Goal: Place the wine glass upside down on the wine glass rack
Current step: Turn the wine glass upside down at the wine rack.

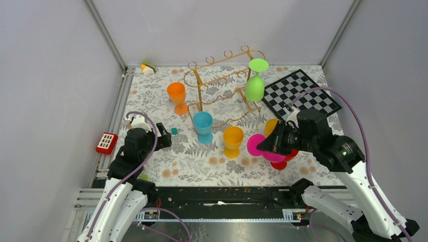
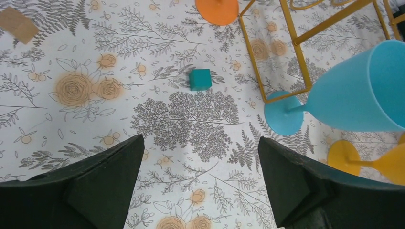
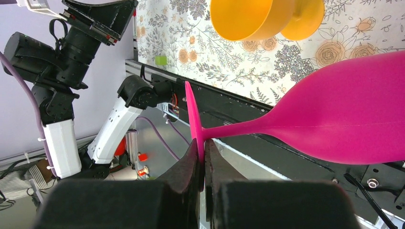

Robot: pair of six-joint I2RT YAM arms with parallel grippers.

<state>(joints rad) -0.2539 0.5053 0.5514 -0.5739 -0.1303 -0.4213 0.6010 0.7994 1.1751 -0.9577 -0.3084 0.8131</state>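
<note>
My right gripper [image 3: 204, 152] is shut on the foot disc of a magenta wine glass [image 3: 353, 119], which it holds upside down and tilted, in the air. In the top view the glass [image 1: 275, 155] is at the front right of the mat, and the right gripper [image 1: 262, 147] is beside its foot. The gold wire wine glass rack [image 1: 222, 80] stands at the back centre, and part of it shows in the left wrist view [image 2: 296, 38]. A green wine glass [image 1: 256, 85] hangs upside down on its right end. My left gripper [image 2: 200, 143] is open and empty over the mat at the left [image 1: 164, 136].
Upright glasses stand on the mat: orange [image 1: 176, 96], blue [image 1: 203, 126], yellow [image 1: 232, 140], and another yellow one [image 1: 271, 126] behind my right gripper. A red glass [image 1: 280, 164] is under the magenta one. There is also a checkerboard [image 1: 301, 94], a teal cube [image 2: 199, 79] and a red box [image 1: 106, 142].
</note>
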